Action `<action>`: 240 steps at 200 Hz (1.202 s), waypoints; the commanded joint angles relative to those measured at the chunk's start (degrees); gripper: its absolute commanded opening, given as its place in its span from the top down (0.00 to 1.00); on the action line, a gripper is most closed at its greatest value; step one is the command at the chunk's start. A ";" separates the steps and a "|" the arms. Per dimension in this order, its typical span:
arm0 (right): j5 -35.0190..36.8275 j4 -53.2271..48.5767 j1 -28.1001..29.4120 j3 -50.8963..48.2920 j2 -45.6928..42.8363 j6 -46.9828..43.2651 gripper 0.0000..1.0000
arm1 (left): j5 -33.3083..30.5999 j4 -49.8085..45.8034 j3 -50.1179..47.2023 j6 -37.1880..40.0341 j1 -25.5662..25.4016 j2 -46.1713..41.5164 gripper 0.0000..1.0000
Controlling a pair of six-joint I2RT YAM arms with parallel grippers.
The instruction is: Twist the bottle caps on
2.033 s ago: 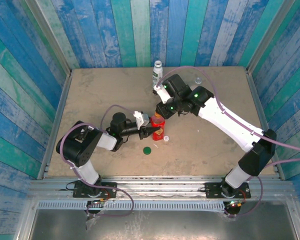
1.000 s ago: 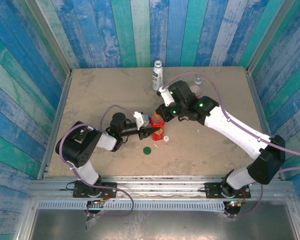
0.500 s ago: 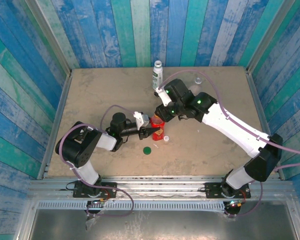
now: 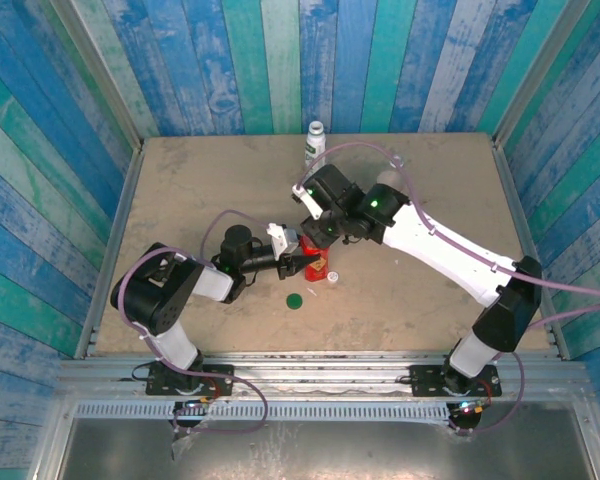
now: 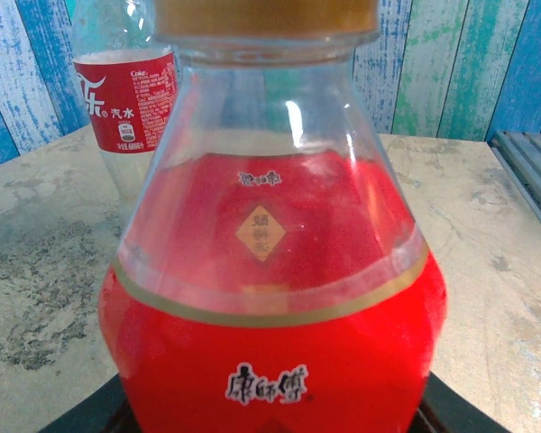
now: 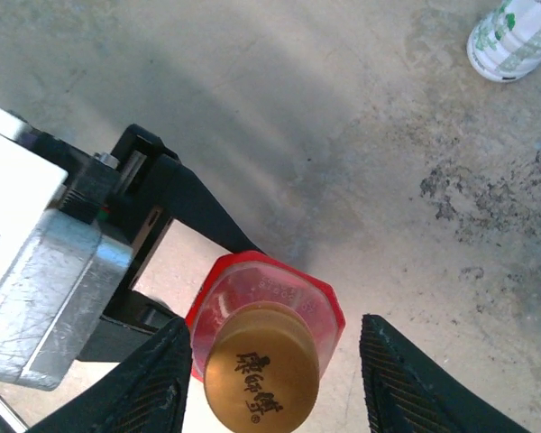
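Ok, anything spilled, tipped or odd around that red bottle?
Nothing stands out. The red bottle stands upright, its cap sits level, and no spill shows on the table. The green cap and white cap lie loose nearby.

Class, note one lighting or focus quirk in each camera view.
Top external: even light, plank walls splay outward. Left wrist: white glare streak on the clear shoulder of the red bottle. Right wrist: a broad soft shadow crosses the table beyond the gold cap.
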 commanded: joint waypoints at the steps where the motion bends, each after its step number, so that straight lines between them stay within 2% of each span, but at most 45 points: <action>1: 0.68 -1.96 0.27 1.21 0.57 -0.33 0.52 | -0.15 -5.30 -0.96 0.78 -0.26 -1.50 0.52; 36: 0.26 -2.02 0.33 1.38 0.39 -0.34 0.61 | -0.09 -5.38 -0.97 0.78 -0.23 -1.39 0.52; 85: -1.50 -1.96 0.18 1.65 0.45 -1.13 0.68 | 0.16 -5.45 -0.88 0.91 -0.25 -1.41 0.51; 157: -10.57 -3.69 -2.15 3.07 1.00 -9.75 0.69 | 0.78 -6.00 -0.67 1.13 -0.23 -1.51 0.52; 204: -12.95 -8.83 -3.47 6.57 3.72 -19.31 0.70 | 1.22 -6.42 -0.52 1.33 -0.26 -1.58 0.51; 240: -14.30 -12.13 -4.85 10.96 6.85 -18.44 0.73 | 1.22 -6.71 -0.50 1.58 -0.24 -1.50 0.51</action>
